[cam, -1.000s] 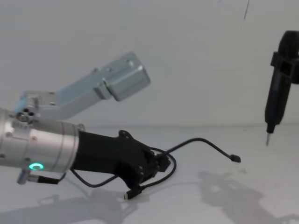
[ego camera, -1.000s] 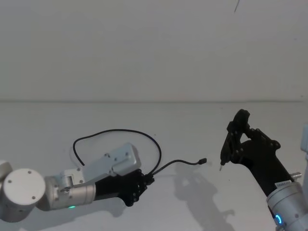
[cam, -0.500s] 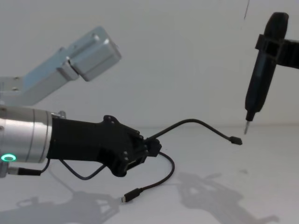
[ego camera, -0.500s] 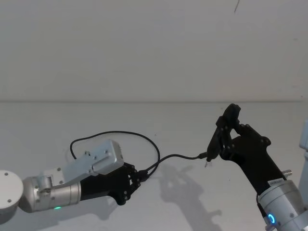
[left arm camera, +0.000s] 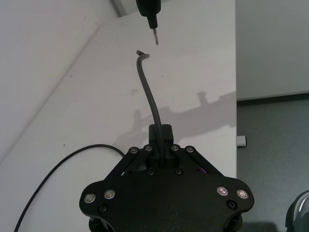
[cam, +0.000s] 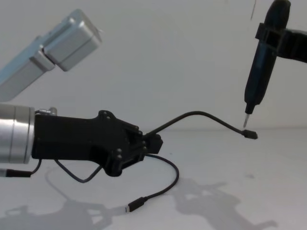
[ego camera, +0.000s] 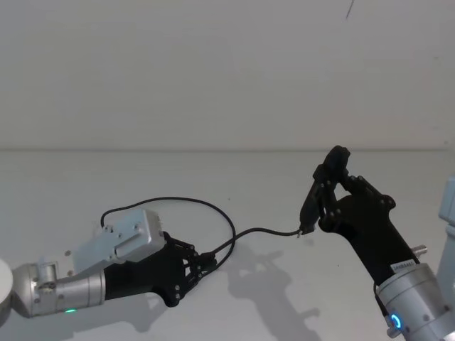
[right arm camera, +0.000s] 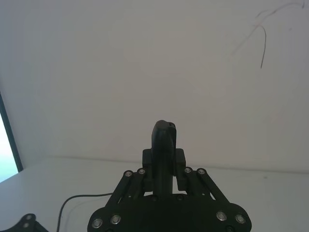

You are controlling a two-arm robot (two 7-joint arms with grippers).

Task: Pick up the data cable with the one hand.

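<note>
My left gripper (ego camera: 204, 261) is shut on the data cable (ego camera: 264, 231) and holds it above the white table (ego camera: 270, 305). From the closed fingers (cam: 152, 143) the cable (cam: 201, 115) arcs up to a free plug (cam: 250, 135). Its other plug (cam: 135, 206) rests on the table, and a loop (ego camera: 170, 201) trails behind the arm. In the left wrist view the cable (left arm camera: 151, 94) runs straight out from the gripper (left arm camera: 161, 140). My right gripper (ego camera: 325, 201) is shut on a slim black pen-shaped tool (cam: 259, 62), whose metal tip (cam: 245, 120) hangs just above the free plug.
A white wall (ego camera: 227, 71) rises behind the table. In the left wrist view the table's edge (left arm camera: 236, 101) drops to a grey floor. The right wrist view shows the tool (right arm camera: 163, 145) between the fingers and a stretch of cable (right arm camera: 77, 198) far below.
My left gripper has drawn back to the left and risen with the cable, lifting the free plug. My right arm has brought the pen tool left, closer to that plug.
</note>
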